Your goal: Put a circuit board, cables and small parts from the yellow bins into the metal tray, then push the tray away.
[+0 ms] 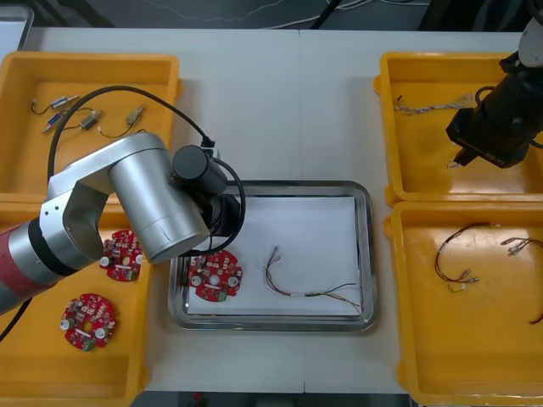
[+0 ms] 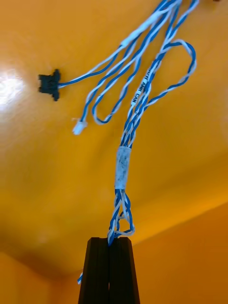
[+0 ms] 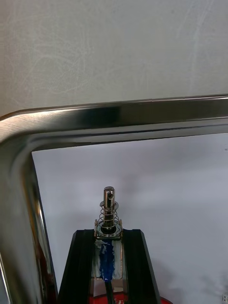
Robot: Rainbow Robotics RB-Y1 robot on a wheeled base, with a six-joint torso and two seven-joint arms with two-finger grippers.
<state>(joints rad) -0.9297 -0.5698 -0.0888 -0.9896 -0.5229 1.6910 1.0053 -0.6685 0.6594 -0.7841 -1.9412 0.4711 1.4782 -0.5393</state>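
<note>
Left arm (image 1: 127,203): fat silver cylindrical links, black round joint cap, dark red band toward the shoulder, thin black cable (image 1: 119,86) looped over it. Right arm (image 1: 501,119): boxy black wrist housing. Fingers (image 3: 80,266) black, flat, straight-edged.

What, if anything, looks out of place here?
Nothing stands out: circuit board and a cable lie flat inside the metal tray; left gripper holds a small metal part over it, right gripper holds the blue and white cable above the far right bin.
</note>
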